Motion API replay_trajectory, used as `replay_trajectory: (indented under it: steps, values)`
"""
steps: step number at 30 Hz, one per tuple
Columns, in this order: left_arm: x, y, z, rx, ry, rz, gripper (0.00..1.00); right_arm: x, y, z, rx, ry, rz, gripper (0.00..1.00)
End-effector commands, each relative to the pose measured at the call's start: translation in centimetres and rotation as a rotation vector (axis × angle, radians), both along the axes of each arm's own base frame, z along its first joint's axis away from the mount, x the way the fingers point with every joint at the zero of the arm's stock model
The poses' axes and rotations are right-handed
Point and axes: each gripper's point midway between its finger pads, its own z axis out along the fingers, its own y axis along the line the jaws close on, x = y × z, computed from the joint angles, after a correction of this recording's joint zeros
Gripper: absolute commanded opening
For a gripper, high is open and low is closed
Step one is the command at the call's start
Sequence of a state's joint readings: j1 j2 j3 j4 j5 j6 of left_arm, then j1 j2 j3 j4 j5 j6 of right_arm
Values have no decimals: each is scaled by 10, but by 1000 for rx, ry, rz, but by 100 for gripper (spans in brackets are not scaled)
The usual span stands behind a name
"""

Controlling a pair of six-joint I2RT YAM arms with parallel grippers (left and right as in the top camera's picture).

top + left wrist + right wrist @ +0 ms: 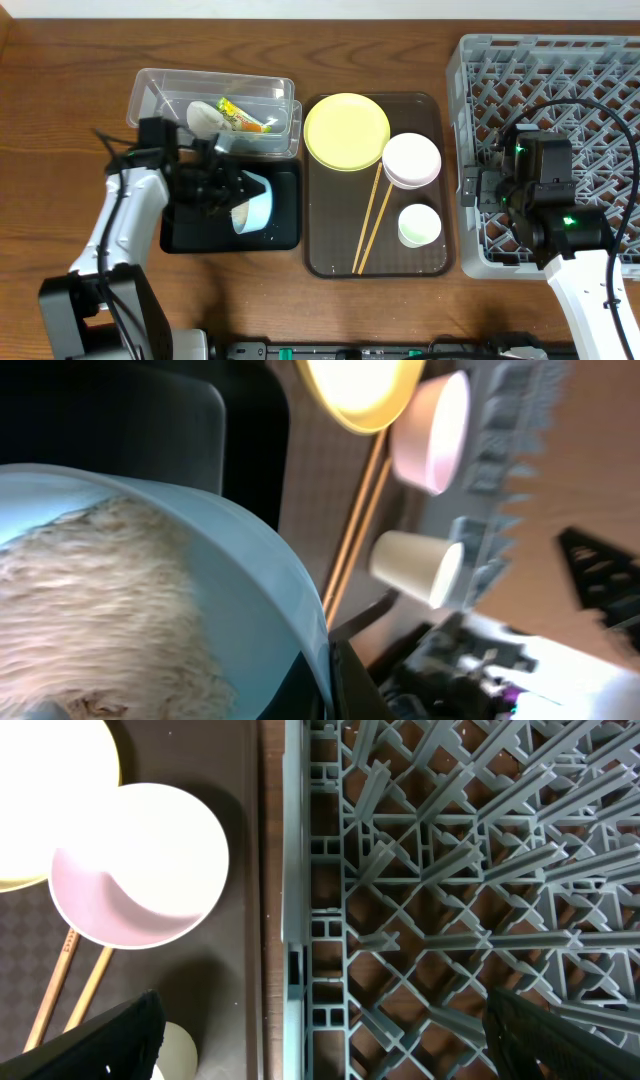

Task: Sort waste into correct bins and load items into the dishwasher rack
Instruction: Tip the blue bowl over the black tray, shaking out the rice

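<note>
My left gripper (pixel 232 190) is shut on the rim of a light blue bowl (pixel 256 200), tipped on its side over the black bin (pixel 283 232). Beige crumbly food (pixel 100 610) fills the bowl in the left wrist view, where the finger (pixel 345 685) pinches the rim. On the brown tray (pixel 330 250) lie a yellow plate (pixel 346 131), a pink bowl (pixel 412 159), a small cup (pixel 419 225) and chopsticks (pixel 372 215). My right gripper (pixel 497 185) is open and empty over the left edge of the grey dishwasher rack (pixel 560 70), which also shows in the right wrist view (pixel 450 890).
A clear plastic bin (pixel 160 90) at the back left holds a white crumpled item and a colourful wrapper (pixel 240 117). The pink bowl (pixel 140 865) and chopsticks (pixel 60 980) show in the right wrist view. The table is brown wood.
</note>
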State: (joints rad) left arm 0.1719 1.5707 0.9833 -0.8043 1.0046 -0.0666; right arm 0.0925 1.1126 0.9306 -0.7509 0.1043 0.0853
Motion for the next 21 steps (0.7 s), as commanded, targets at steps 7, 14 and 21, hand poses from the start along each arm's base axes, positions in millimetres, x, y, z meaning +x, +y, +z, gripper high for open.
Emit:
replay_trajectory:
  steps: [7,14,21]
  values:
    - [10,8,8,-294,32,77,6,3,-2,7,-3,-16,1,99]
    - [15,4,7,-449,166,132,6,3,-2,7,-2,-16,1,99]
    - [18,2,23,-590,285,184,6,3,-2,7,-2,-17,1,99]
